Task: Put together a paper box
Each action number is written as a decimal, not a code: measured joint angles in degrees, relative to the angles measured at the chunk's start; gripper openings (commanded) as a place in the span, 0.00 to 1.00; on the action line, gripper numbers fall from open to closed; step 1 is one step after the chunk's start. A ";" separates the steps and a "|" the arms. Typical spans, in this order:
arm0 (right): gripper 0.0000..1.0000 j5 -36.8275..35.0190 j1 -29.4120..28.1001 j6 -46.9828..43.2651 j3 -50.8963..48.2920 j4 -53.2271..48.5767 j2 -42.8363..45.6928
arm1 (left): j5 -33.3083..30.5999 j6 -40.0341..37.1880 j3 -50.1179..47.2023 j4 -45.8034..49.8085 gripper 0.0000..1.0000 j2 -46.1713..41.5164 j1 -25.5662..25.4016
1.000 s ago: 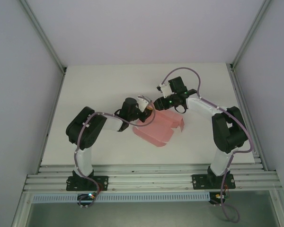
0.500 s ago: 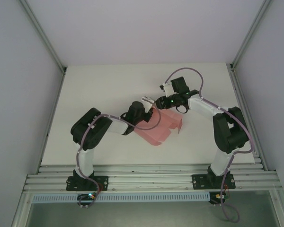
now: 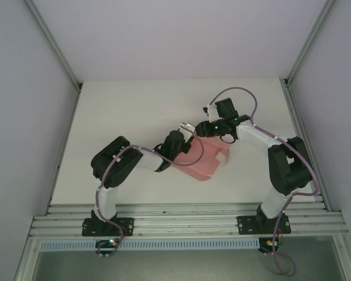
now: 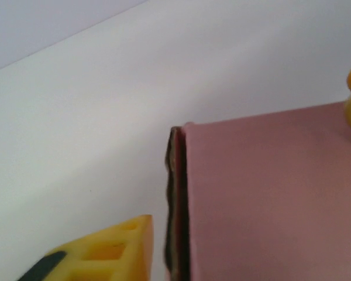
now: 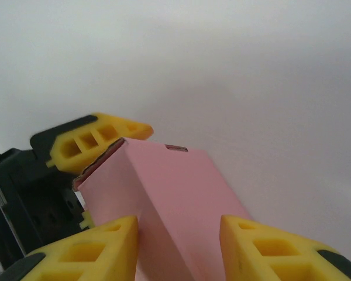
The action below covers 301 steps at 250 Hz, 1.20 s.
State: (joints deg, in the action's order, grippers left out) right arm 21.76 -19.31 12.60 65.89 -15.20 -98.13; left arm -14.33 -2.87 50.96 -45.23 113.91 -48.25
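Left arm (image 3: 145, 159) further outstretched beside box (image 3: 207, 163)

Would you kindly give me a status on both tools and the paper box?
Right tool open, astride the paper box. Left tool open, straddling its end. Box part-formed, between both tools. No obstruction seen.

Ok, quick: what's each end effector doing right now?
Left end effector: open, astride the paper box, not gripping.
Right end effector: open, astride the paper box.
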 measured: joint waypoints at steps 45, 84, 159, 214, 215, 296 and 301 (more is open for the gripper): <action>0.46 0.13 -1.25 -0.68 0.28 -2.47 0.68 | 0.98 0.07 -4.66 0.39 0.45 -3.96 0.35; 0.52 -0.07 -1.46 -1.09 0.39 -4.15 1.36 | 1.05 0.09 -5.90 0.70 0.46 -6.03 0.39; 0.61 -0.76 -0.57 -1.70 0.39 -6.32 2.14 | 3.19 1.66 -2.29 1.05 0.19 -3.58 2.99; 0.80 -3.37 1.51 -1.57 0.31 -6.97 5.49 | 3.26 2.86 -1.16 0.59 0.00 -3.08 3.34; 0.80 -3.41 1.55 -1.73 0.28 -6.95 5.62 | 3.21 2.89 -1.16 0.63 0.00 -3.08 3.32; 1.00 -13.00 3.32 -1.88 -7.54 -7.41 25.94 | -3.54 9.51 -3.30 7.52 0.00 -13.25 3.34; 1.00 -13.66 3.32 -1.88 -8.26 -7.34 27.15 | -3.72 9.97 -3.45 7.96 0.00 -14.14 3.34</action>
State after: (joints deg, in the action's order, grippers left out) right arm 8.10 -15.99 10.72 57.63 -22.55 -70.98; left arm -18.04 7.09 47.51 -37.28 99.77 -44.91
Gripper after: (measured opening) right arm 0.995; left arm 0.057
